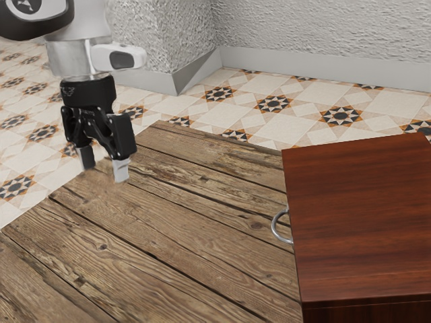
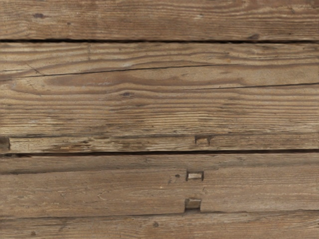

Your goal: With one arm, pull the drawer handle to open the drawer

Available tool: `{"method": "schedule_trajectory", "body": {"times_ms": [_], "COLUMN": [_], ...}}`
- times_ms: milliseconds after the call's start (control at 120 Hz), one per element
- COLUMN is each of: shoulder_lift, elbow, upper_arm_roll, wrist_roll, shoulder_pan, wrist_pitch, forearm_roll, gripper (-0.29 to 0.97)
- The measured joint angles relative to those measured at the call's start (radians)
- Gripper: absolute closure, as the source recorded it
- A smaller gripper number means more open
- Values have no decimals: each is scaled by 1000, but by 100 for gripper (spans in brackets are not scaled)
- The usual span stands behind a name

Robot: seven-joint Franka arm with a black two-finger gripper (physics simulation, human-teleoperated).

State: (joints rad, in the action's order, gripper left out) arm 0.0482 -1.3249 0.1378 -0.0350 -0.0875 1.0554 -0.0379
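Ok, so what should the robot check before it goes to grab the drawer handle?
1. Gripper open and holding nothing: ok, its fingers stand apart with nothing between them.
2. Handle in sight: ok, a silver ring sticks out of the cabinet on the side facing the arm.
3. Way to the handle free: ok, I see just wooden table planks between.
4. Gripper close to the handle: not ok, it hangs far off toward the exterior view's left.
5. Gripper lined up with the ring: not ok, it points down at the planks.
6. Drawer shut or open: cannot tell, the cabinet's top hides its front.
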Motion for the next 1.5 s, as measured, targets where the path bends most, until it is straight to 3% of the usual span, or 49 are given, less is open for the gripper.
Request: {"method": "schedule_trajectory", "body": {"times_ms": [150,333,417,475,558,700,892,1075,1283,1467,1500], "shoulder_lift": [10,9,44,186,303,397,400,364,402,258,240], "elbow": [-2,-8,-98,-342,-519,-622,-673,-703,-770,-685,-675], "upper_arm_roll": [3,-7,-29,-132,-249,-348,-434,-446,-419,-369,-321], "wrist_roll": [-22,40,97,137,189,263,348,420,473,448,443], "shoulder_pan": [50,31,13,54,130,177,179,186,205,200,149], "wrist_pitch": [197,275,297,379,478,591,744,823,861,945,956], "forearm_roll": [5,-15,-107,-179,-292,-410,-525,-557,-562,-529,-520], "gripper": [2,2,3,4,5,4,4,4,6,7,7]}}
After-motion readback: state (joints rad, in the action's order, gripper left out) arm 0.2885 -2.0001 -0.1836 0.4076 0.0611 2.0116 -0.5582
